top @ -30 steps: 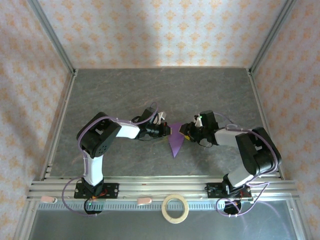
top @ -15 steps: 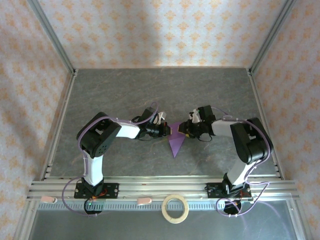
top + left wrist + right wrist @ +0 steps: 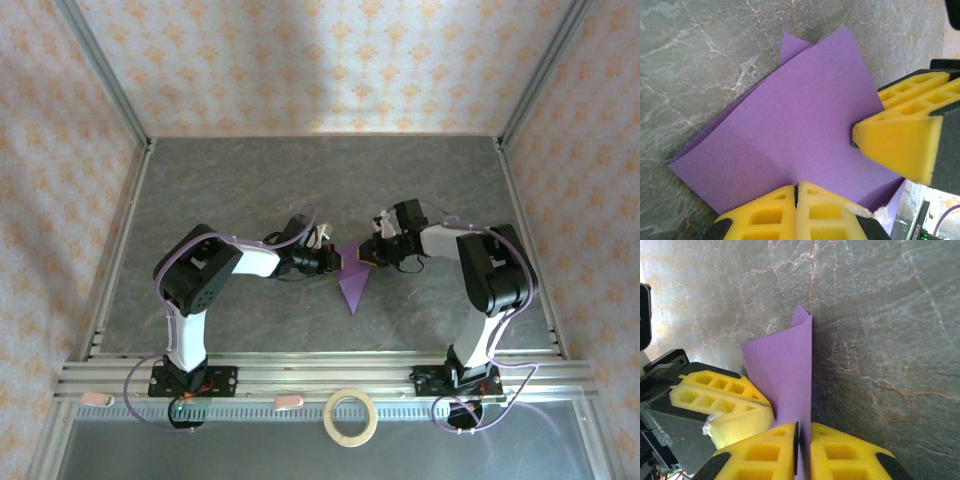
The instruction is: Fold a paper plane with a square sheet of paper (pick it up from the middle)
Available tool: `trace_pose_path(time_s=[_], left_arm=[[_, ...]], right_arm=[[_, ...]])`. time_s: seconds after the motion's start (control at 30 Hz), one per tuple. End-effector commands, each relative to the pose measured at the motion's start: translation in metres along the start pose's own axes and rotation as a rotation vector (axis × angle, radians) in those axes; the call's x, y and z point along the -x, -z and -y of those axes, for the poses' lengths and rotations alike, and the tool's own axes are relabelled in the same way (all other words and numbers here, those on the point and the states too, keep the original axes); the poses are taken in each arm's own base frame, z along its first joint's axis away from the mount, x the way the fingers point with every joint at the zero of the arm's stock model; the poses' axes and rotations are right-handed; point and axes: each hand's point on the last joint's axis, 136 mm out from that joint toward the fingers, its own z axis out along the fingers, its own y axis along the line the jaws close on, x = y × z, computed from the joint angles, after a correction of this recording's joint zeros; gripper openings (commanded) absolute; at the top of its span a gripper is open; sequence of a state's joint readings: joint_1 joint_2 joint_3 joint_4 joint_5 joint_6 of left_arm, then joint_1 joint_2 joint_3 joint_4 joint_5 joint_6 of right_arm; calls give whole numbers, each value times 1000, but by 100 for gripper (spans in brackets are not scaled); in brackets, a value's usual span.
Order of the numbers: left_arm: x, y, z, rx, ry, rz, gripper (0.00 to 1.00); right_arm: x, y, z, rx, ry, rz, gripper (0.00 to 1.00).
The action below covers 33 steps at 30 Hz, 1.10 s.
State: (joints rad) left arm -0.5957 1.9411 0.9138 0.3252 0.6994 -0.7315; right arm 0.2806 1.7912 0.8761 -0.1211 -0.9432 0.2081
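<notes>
The left gripper [image 3: 796, 210] is clamped shut on one edge of the folded purple paper [image 3: 790, 135] — the right gripper [image 3: 799, 452] is still closing around the opposite edge. The paper spans between their fingertips, its pointed end reaching beyond them over the grey table [image 3: 250, 180].

No legible text (nor numbers)

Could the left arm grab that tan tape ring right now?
Probably not: the left hand is pinched shut on the folded purple paper, and the tan tape ring lies behind the arm bases.
</notes>
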Motion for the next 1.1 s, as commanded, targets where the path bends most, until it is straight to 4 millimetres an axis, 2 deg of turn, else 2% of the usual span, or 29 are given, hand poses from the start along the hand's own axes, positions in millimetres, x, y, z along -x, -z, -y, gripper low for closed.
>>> trace_pose_path(time_s=[0.0, 0.03, 0.07, 0.17, 0.33, 0.43, 0.57, 0.73, 0.9, 1.03, 1.07], left_arm=[[0, 3, 3, 17, 0, -2, 0], [4, 4, 7, 6, 4, 10, 0], [12, 14, 24, -28, -11, 43, 4], [25, 28, 46, -77, -13, 97, 10], [29, 40, 61, -124, 13, 122, 11], [25, 37, 50, -91, 52, 116, 9], [19, 33, 44, -102, 82, 107, 6], [9, 20, 35, -86, 80, 54, 2], [-2, 9, 8, 7, 85, 19, 0], [-11, 5, 2, 5, 89, -3, 0], [-16, -1, -9, 26, 101, -21, 0]], right_arm=[[-7, 3, 0, 6, -21, -15, 8], [-8, 4, -2, 20, -40, -1, 7], [-8, 5, -4, 36, -58, 18, 6], [-9, 10, -7, 71, -133, 84, 4], [-2, 28, -12, 129, -299, 268, 4], [-7, 34, -12, 162, -407, 355, 3], [-20, 31, -17, 204, -484, 399, 4], [-32, 24, -21, 202, -489, 404, 7], [-39, 23, -20, 202, -473, 393, 10], [-45, 19, -25, 208, -433, 344, 16], [-46, 18, -25, 204, -422, 335, 18]])
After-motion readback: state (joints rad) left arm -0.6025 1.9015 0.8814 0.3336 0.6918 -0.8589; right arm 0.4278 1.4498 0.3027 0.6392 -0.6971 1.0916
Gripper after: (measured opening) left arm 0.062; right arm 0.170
